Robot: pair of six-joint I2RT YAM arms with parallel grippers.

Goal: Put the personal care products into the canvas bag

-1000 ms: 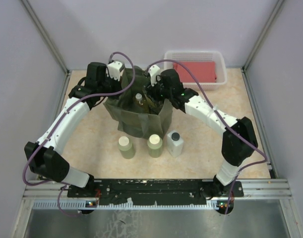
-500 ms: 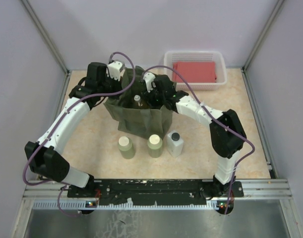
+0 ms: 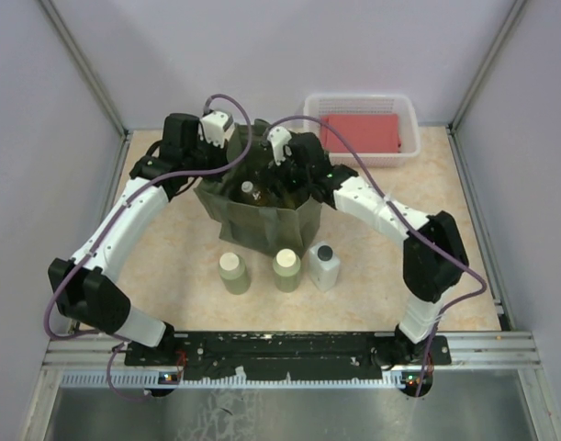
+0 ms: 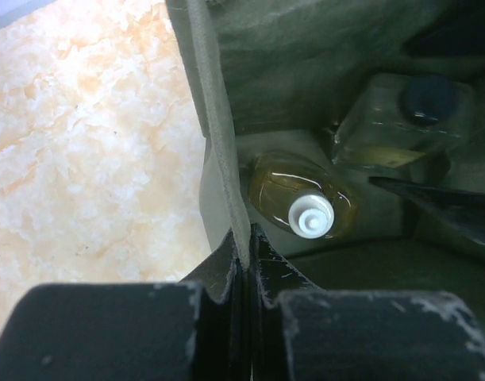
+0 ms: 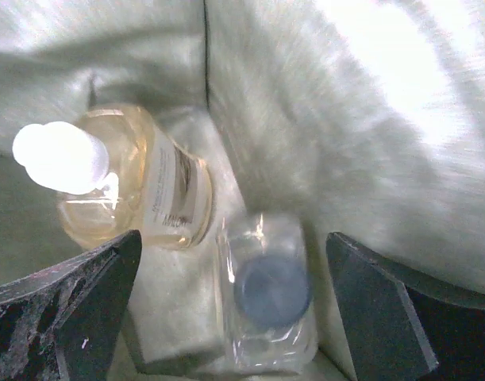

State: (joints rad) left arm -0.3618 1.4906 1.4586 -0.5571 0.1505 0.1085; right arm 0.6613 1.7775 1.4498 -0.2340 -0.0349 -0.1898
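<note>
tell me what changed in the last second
The right gripper stands open over the canvas bag; the white-capped yellowish bottle inside shifted slightly left. The left gripper kept pinching the bag's rim. The left olive-green bottle, right olive-green bottle and white bottle stayed put.

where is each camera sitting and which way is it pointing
Top external: fixed above and behind the arms, looking down on the table; both arms show, bases at the bottom, reaching to the canvas bag.
Left wrist: on the left arm, looking down the bag's wall; the left gripper is shut on the rim.
Right wrist: over the bag's mouth, facing down inside; the right gripper is open.
Shared: both wrist views show the white-capped yellowish bottle and the dark-capped clear bottle inside.
</note>
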